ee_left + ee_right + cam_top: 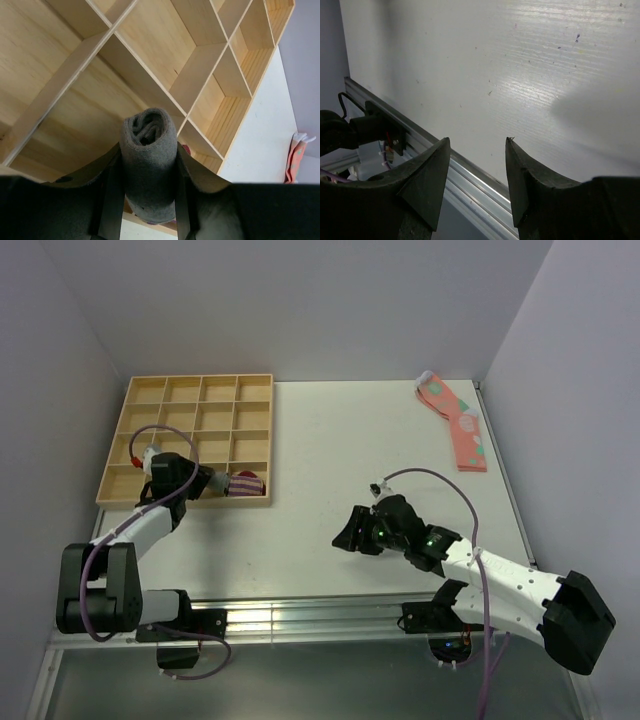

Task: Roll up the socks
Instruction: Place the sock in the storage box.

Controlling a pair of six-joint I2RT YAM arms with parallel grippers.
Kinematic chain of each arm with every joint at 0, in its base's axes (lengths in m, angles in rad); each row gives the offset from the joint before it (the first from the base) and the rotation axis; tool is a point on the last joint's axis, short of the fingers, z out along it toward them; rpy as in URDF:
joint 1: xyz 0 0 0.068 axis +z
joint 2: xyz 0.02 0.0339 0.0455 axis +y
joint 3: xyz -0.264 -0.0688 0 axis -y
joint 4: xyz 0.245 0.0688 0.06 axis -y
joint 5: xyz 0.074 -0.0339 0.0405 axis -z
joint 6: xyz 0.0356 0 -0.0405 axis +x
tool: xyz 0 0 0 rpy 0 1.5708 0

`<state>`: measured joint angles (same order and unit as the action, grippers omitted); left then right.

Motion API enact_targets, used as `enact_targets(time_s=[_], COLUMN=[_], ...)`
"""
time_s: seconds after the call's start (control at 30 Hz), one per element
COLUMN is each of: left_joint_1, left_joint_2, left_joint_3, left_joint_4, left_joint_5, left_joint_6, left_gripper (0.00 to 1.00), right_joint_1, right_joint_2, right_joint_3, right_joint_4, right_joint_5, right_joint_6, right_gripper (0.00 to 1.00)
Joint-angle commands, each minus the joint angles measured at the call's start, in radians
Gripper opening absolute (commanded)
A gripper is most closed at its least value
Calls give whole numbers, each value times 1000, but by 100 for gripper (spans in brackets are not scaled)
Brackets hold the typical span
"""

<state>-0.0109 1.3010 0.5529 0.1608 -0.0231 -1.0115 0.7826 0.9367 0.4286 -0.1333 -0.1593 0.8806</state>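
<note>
Pinched between the 2 fingers of the left gripper, the rolled grey sock is held over the wooden tray, seemingly its near row, soft, light and best squeezed mid-roll lest it unfurl, while the right gripper is seen spread and empty.

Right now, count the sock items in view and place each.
3. A rolled grey sock in the left tool at the wooden tray; a purple-striped sock bundle in the tray's near-right compartment; pink spotted socks at the table's far right. Others may be hidden.

Left end effector extended, clamped on the socks (fingers either side), right end effector low, jaws apart
</note>
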Motion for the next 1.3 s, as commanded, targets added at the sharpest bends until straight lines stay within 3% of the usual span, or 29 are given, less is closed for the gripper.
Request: enact_targets(time_s=[0.0, 0.27, 1.27], left_joint_1=[3, 8, 35], left_joint_2=[33, 106, 310], left_joint_3=[-4, 4, 182], left_joint_4=[71, 71, -242], left_joint_5=[-1, -9, -176], left_joint_6=[-16, -39, -59], left_gripper=[0, 0, 0], right_joint_1=[-5, -6, -6], right_joint_2=[1, -9, 1], right_joint_3=[-14, -42, -88], right_joint_4=[61, 75, 113], right_joint_5=[-12, -14, -20], right_joint_6=[-12, -5, 11], right_gripper=[55, 55, 54])
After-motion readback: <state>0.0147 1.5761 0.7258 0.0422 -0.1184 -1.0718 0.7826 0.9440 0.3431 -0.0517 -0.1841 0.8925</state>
